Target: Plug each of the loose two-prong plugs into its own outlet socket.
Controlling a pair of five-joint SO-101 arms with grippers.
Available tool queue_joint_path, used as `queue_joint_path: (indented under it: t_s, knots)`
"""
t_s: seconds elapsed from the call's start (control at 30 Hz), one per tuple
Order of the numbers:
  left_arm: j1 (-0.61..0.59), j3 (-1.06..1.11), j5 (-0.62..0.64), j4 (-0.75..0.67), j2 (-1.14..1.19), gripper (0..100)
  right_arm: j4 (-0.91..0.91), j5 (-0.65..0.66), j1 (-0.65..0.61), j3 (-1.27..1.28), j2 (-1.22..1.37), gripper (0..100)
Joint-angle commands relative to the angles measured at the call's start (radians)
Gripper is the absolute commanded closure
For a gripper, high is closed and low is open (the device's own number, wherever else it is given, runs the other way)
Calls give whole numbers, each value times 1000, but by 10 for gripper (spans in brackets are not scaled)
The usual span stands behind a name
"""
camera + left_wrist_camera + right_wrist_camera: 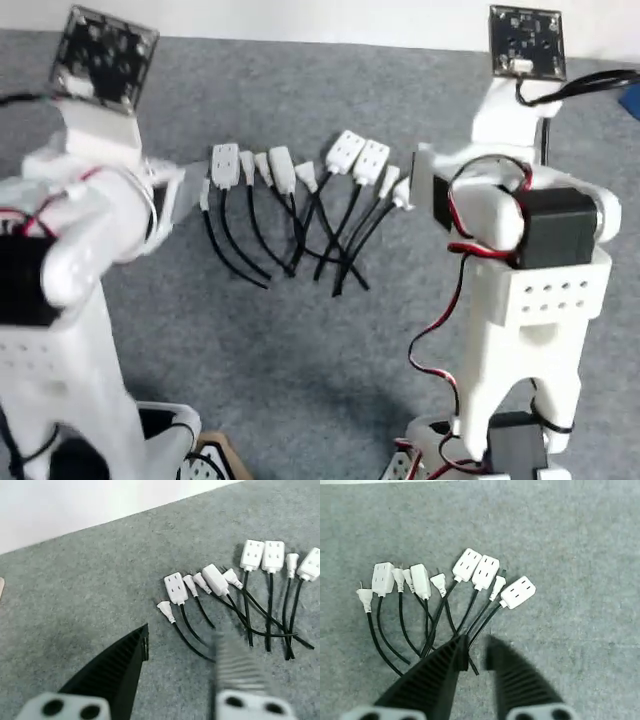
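Worktop: You look down on a grey, fuzzy worktop [300,380]. All the task's things lie on it, between your two arms.
Sockets: You have five white sockets [467,564] in a bent row. Two sit on the left arm's side, two lie side by side in the middle, touching or nearly so, and one lies on the right arm's side.
Plugs: The small white plugs [438,583] lie loose in the same row, mixed in between the sockets. One lies at the very end, nearest the left arm. You can see none pushed into a socket.
Cords: Short black cords [400,630] run from each piece back toward the arms. In the middle they cross over each other.
Left arm: Your left arm [90,230] is beside the left end of the row.
Left end effector: Your left end effector [182,637] is part open and holds nothing. The end plug and its cord lie in the gap you see between the fingers.
Right arm: Your right arm [530,240] is beside the right end of the row and hides part of the last socket in the high view.
Right end effector: Your right end effector [476,642] has only a narrow gap and holds nothing. It is over the cord ends, with the sockets just past its tips.
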Motion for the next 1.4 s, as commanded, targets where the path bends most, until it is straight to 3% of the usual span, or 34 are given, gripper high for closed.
queue_joint_path:
  t_s: [0.0,0.1,0.2,0.27,0.37,0.4,0.53,0.63,0.7,0.8,0.83,0.97,1.07,1.2,1.37]
  knots:
    - [16,54,-26,-54,-71,835,8,34,18,18,-33,840]
    - [21,7,-35,-52,-70,723,8,121,-10,36,-36,731]
    - [21,-10,-77,-49,-64,716,16,157,-38,77,-47,661]
    - [18,-4,-77,-40,-64,793,16,166,-59,122,-59,728]
    - [21,21,-77,-37,-70,1000,15,161,-94,174,-77,988]
    - [19,22,-77,-43,-70,966,12,158,-102,177,-81,992]
    - [16,19,-80,-43,-71,789,5,129,-97,174,-104,755]
    - [21,30,-81,-41,-71,681,10,176,-101,183,-120,594]
    - [16,30,-81,-41,-71,731,15,213,-101,208,-128,656]
    - [16,30,-75,-41,-71,1000,8,215,-101,234,-140,982]
    - [16,31,-75,-40,-68,958,7,213,-99,234,-142,991]
    - [16,41,-75,-40,-61,749,-24,213,-90,246,-128,731]
    - [21,160,-80,-51,-30,659,-114,213,-44,343,-71,590]
    - [21,341,-77,-150,38,690,-294,187,-7,476,31,552]
    - [22,466,-75,-328,142,727,-369,2,13,527,102,552]
